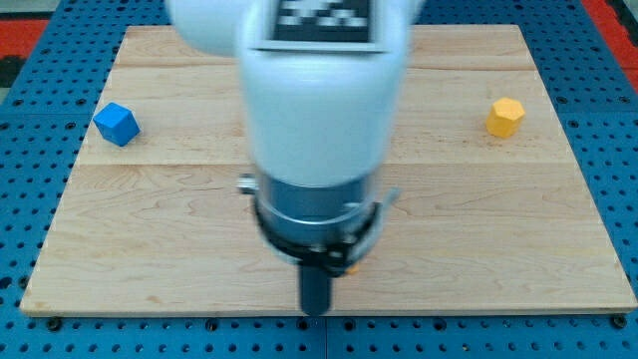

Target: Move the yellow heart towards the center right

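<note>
No containers anywhere on the counter (478, 239), just a pale wooden board on a blue perforated base (20, 120).

No claw on this rig, so nothing to call spread or pinching: the arm (319, 110) ends in a dark rod. My tip (316, 311) sits at the view's bottom edge of the counter, about mid-width, right under the arm's white body.

Task item: no clear yellow heart visible. A small yellow-orange sliver (355, 265) peeks out just right of the rod, tucked under the dark collar, close beside my tip. Shape is hidden by the arm, so I can't tell if it's the heart.

Other blocks, relative to my tip:
- yellow hexagonal block (504, 117), well apart, toward the view's upper right, near the counter's right edge.
- blue cube-like block (117, 124), well apart, toward the view's upper left, near the counter's left edge.

Obstruction: the arm's body covers the counter's whole middle strip from the top edge down to my tip, so anything lying there is hidden. Neither visible block touches anything else.
</note>
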Robot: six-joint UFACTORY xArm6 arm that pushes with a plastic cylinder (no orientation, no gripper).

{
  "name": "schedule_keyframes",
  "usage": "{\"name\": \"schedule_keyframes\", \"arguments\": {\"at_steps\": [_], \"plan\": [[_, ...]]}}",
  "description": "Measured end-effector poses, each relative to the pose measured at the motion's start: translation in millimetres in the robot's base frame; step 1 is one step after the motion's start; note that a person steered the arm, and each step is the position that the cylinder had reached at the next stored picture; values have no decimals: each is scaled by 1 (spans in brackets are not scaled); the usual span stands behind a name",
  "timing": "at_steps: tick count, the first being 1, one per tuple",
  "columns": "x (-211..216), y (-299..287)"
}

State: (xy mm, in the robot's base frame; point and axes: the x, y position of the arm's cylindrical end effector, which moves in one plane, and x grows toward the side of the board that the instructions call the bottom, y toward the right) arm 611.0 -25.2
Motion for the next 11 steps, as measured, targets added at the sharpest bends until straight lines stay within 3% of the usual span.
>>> {"name": "schedule_keyframes", "arguments": {"at_steps": [1, 3, 4, 5, 6, 8, 9, 10, 11], "plan": [[-23, -3], [-72, 107], [-74, 120], [-49, 88], [-63, 112], [-129, 186], [-97, 161], [-83, 178], [-112, 199]]}}
